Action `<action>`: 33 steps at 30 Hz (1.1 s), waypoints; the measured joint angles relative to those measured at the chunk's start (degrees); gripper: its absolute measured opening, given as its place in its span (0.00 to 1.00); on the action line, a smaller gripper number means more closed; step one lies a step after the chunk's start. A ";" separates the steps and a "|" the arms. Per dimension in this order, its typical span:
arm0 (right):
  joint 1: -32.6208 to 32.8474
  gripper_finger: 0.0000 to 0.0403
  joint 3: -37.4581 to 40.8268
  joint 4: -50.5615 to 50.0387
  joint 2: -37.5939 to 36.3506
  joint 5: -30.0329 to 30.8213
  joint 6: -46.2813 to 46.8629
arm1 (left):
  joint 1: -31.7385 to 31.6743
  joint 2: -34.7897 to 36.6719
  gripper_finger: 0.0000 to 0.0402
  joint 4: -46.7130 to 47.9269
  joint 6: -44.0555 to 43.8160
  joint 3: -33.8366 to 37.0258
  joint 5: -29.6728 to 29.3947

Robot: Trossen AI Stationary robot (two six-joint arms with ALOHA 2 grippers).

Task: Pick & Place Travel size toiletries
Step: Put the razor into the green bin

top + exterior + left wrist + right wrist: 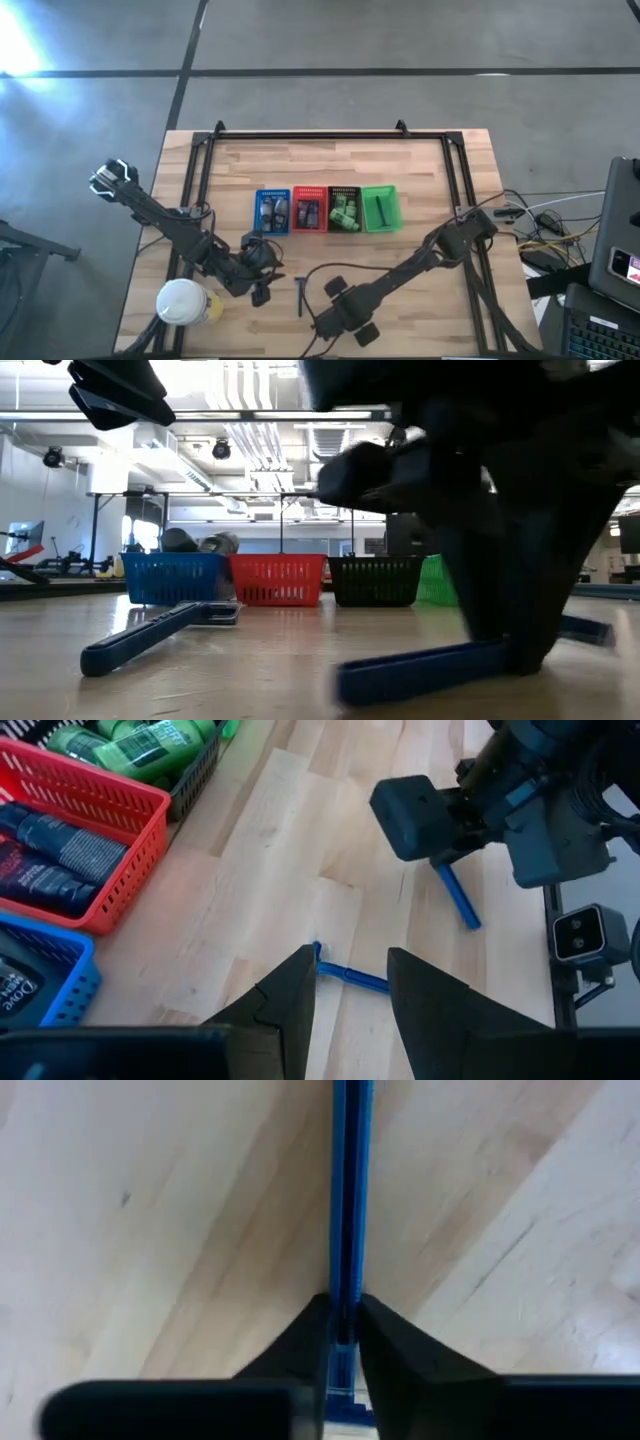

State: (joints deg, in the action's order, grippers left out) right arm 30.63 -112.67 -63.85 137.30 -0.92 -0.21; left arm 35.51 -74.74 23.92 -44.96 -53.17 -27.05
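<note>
2 blue razors (352, 977) on table (420, 170), 4 baskets (328, 209) behind.

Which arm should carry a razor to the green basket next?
Right, probably. The right gripper is closed on a blue razor by its handle, and the green basket is on its side. The left gripper is open over the other razor, holding nothing.

Two dark, matte, jointed arms; the left arm (170, 225) carries a white-lit ring at its ten o'clock end, black tapering fingers (285, 1005).
</note>
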 joint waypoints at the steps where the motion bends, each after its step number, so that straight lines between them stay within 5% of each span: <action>1: -0.13 0.08 1.07 0.00 -0.77 0.05 -0.03 | -0.02 0.00 0.33 -0.04 -0.35 0.00 -0.02; 10: -3.57 0.07 19.08 0.67 -19.90 3.52 13.87 | -0.02 0.00 0.33 -1.56 -2.51 0.00 -0.04; 15: -7.22 0.07 30.49 0.47 -37.27 12.79 43.45 | -0.02 0.00 0.33 -2.43 -2.50 -0.01 -0.03; 18: -12.64 0.08 39.28 -0.86 -47.78 13.08 65.21 | -0.02 0.00 0.33 -2.75 -2.48 0.00 -0.04; 22: -20.25 0.10 51.53 4.13 -58.67 14.38 79.61 | -0.02 0.00 0.33 -3.05 -2.84 0.00 -0.03; 28: -30.29 0.12 63.20 22.54 -65.98 12.93 81.78 | -0.02 0.00 0.33 -4.38 -6.19 -0.02 -0.02; 33: -35.53 0.10 65.11 23.72 -63.56 10.80 77.31 | -0.09 0.00 0.33 -5.53 -6.20 0.00 -0.02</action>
State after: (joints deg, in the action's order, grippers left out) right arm -4.90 -47.56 -40.13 73.74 9.88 77.10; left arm 35.42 -74.74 18.39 -51.16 -53.17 -27.07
